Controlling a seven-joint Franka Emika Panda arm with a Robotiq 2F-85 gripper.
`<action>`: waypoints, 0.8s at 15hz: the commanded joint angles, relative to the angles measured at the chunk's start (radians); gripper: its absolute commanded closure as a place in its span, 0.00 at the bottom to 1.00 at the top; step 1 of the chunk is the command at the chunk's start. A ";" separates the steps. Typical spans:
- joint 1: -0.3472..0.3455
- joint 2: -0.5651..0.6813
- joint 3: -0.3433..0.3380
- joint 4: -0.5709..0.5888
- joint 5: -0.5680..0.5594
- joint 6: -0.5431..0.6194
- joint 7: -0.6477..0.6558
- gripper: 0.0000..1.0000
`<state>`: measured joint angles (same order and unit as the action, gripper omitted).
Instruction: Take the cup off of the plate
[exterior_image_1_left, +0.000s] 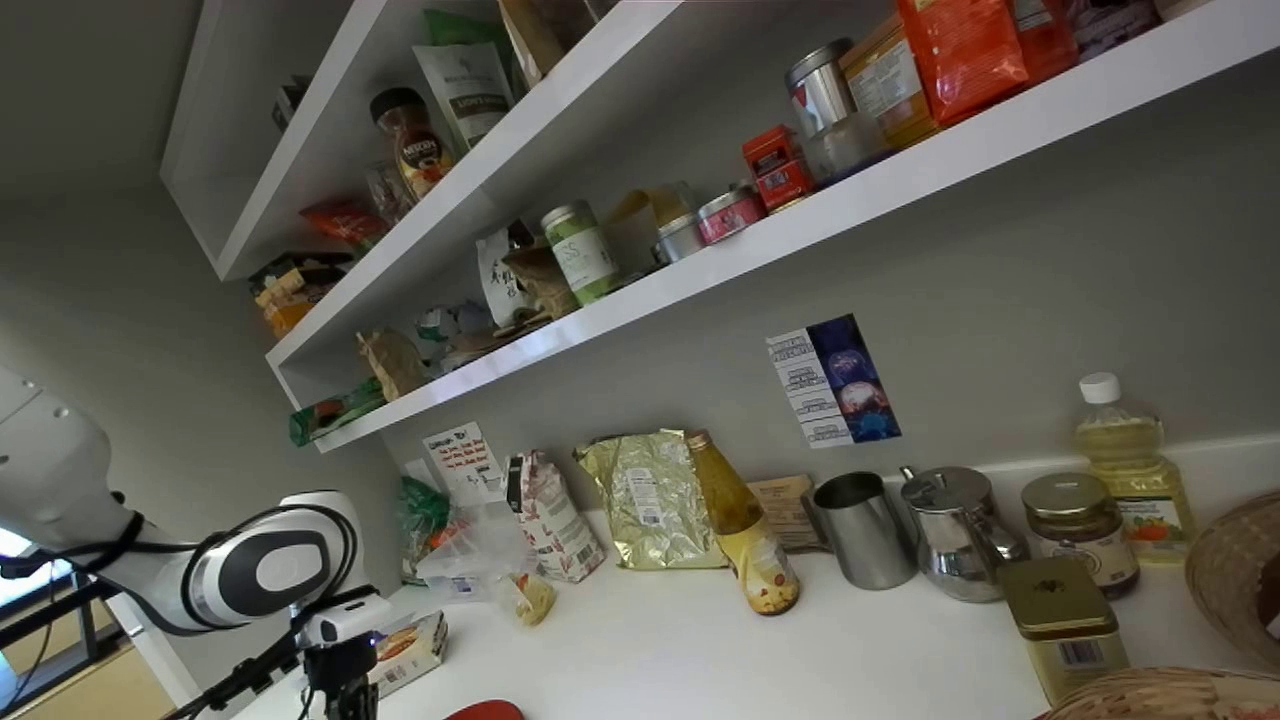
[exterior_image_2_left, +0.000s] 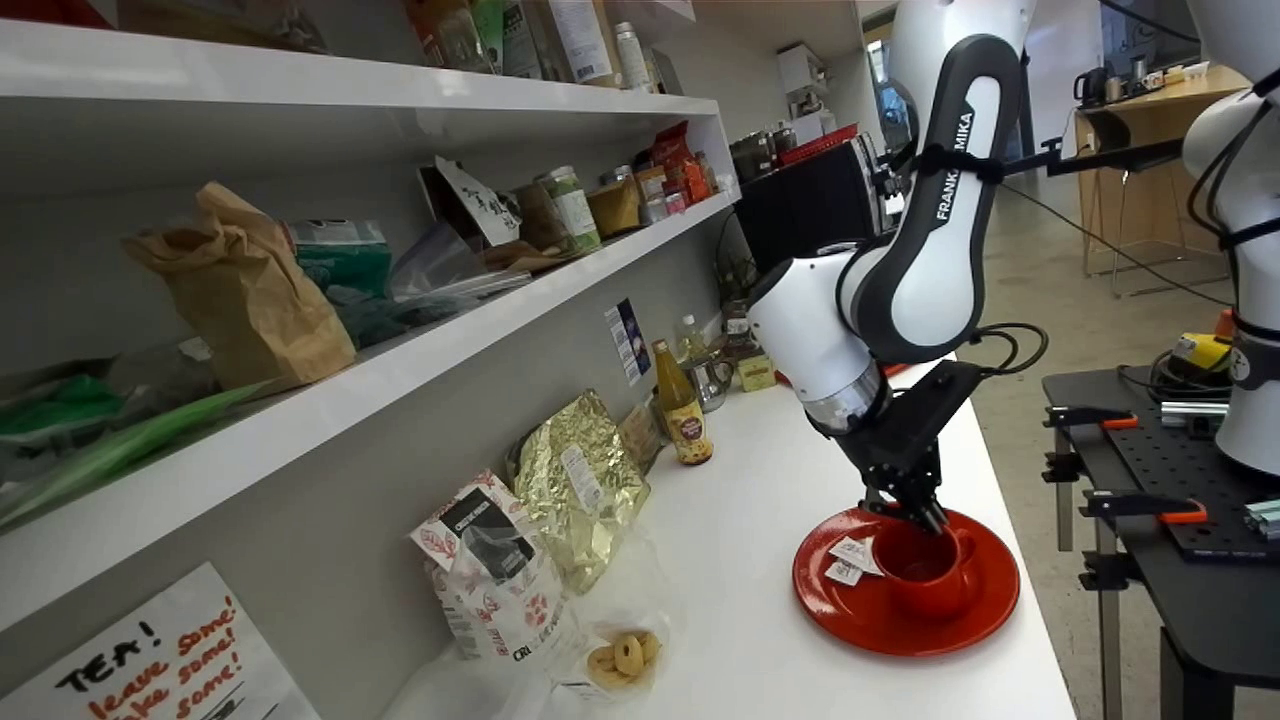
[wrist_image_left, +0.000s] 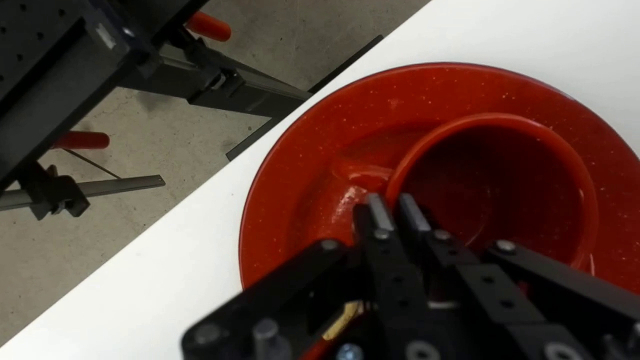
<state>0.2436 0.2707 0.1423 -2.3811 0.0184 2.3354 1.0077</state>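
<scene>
A red cup (exterior_image_2_left: 935, 592) stands upright on a red plate (exterior_image_2_left: 838, 608), its handle towards the counter's edge. In the wrist view the cup (wrist_image_left: 500, 190) sits on the plate (wrist_image_left: 280, 205) with its opening up. My gripper (wrist_image_left: 396, 207) has its fingers close together on either side of the cup's rim, one inside and one outside, near the handle. In an exterior view the gripper (exterior_image_2_left: 925, 515) reaches down to the rim. Another exterior view shows only part of the gripper (exterior_image_1_left: 350, 695) and a sliver of the plate (exterior_image_1_left: 487, 711); the cup is out of view there.
Small white packets (exterior_image_2_left: 850, 560) lie on the plate beside the cup. A bag of rings (exterior_image_2_left: 625, 658), a gold bag (exterior_image_2_left: 580, 490) and a yellow bottle (exterior_image_2_left: 684, 405) stand along the wall under the shelf (exterior_image_2_left: 400, 380). The white counter's edge (wrist_image_left: 200, 192) is close to the plate.
</scene>
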 joint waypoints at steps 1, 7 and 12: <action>0.016 -0.049 -0.013 0.000 -0.017 0.009 0.032 0.98; 0.017 -0.078 0.004 0.032 -0.020 0.011 0.030 0.98; 0.036 -0.057 0.033 0.075 0.026 0.046 0.045 0.98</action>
<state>0.2619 0.2018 0.1606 -2.3332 0.0115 2.3439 1.0160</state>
